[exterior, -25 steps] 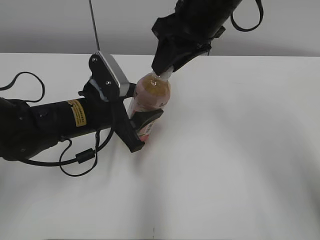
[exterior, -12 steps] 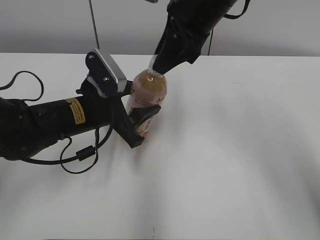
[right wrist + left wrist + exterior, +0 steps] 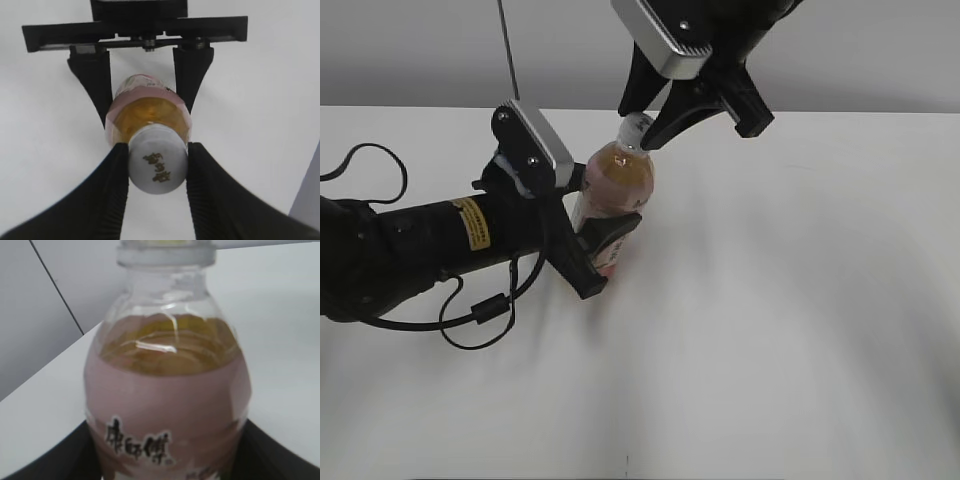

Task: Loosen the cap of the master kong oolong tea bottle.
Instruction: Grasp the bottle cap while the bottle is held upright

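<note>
- Nearest me, the matte white table [image 3: 770, 330] is smooth and bare-looking, with soft grey shadows across it.
- My left arm [image 3: 410, 245], a black tube with a yellow sticker and looped cables, lies low across the left of the scene.
- Its left gripper [image 3: 600, 235] is clamped on the master kong oolong tea bottle [image 3: 610, 195], black fingers pressing each side of the pink-labelled body.
- The bottle is held tilted above the table left of centre: clear rounded plastic, amber tea up into the shoulder, dark Chinese characters on the label [image 3: 137, 445].
- From above, my right gripper [image 3: 156, 167] is closed on the cap [image 3: 157, 166], its ribbed black fingers [image 3: 112, 185] touching both sides.
- The cap is a small round white plastic disc with a dark mark on top, sitting on the bottle's neck.
- Farthest off, a plain grey wall [image 3: 420, 50] runs behind the table edge.
</note>
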Robot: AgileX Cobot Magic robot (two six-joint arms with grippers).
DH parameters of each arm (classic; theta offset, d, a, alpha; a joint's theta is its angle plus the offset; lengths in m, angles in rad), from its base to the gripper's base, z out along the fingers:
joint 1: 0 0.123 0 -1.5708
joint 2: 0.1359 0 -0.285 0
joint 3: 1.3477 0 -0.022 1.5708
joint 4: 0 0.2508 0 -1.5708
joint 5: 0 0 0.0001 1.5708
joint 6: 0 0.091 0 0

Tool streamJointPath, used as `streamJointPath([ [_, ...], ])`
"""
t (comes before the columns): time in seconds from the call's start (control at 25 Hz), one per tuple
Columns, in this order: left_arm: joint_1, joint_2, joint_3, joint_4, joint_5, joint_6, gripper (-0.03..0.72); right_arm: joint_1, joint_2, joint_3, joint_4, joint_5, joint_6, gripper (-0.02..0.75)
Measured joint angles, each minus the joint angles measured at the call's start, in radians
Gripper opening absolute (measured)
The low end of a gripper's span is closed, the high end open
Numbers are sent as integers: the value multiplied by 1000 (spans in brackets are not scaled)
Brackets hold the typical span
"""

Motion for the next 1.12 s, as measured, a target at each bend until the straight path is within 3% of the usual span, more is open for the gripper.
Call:
streamJointPath([
  [0.48,0,0,4,15,-2,7,412,65,-9,-6,-84,20,-574,273],
  [0.72,0,0,4,25,-3,9,412,76,-14,-9,-154,20,-711,271],
  [1.12,0,0,4,33,-1,8,410,76,-15,-9,-175,15,-883,271],
])
